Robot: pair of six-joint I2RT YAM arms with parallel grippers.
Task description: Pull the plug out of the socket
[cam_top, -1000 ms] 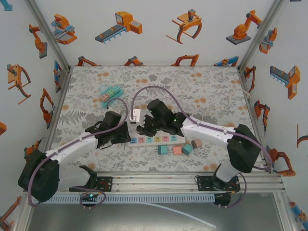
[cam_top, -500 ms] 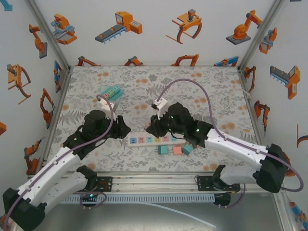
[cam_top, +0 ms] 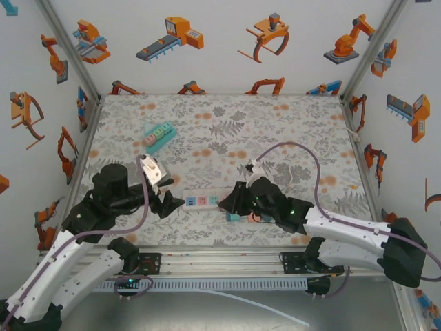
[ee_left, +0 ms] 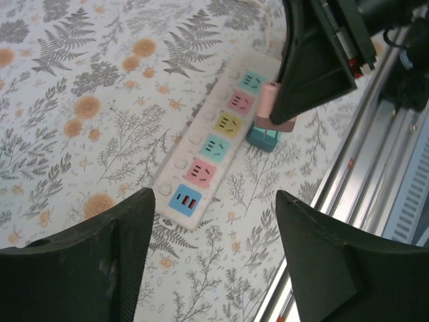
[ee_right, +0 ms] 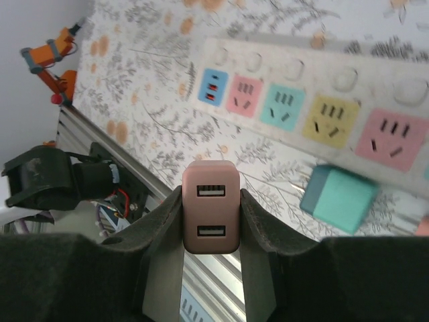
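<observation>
From here, the right gripper is clenched on a dusty-pink, round-cornered USB charger plug, with one black finger pressed to each side. The plug is out of its socket, held clear of the long white plastic power strip on the strip's near side. Its two stacked USB ports face the wrist camera, and its prongs are turned away, so I can't see them.

The left gripper is released. Its broad black fingers are spread wide with nothing between them, hovering over the strip's left end.

The strip lies on the grey, fern-and-flower patterned desk. Its coloured faces run blue, pink, teal, yellow, pink, teal. The blue face carries two red-tongued USB slots, and the others have plain pin slots. Any lettering on the strip or the plug is too small to read.

From above, the right gripper's black body covers the strip's right end, and the right wrist view cuts that end off at the frame edge.

A small teal cube sits just beside the strip's near edge. A pinkish block next to it is half hidden behind the right gripper.

Well apart, toward the far left of the desk, lies a short teal bar with coloured faces, too small to make out further. A lilac cable arches over the right arm. Orange cartoon robot stickers dot the white walls.
</observation>
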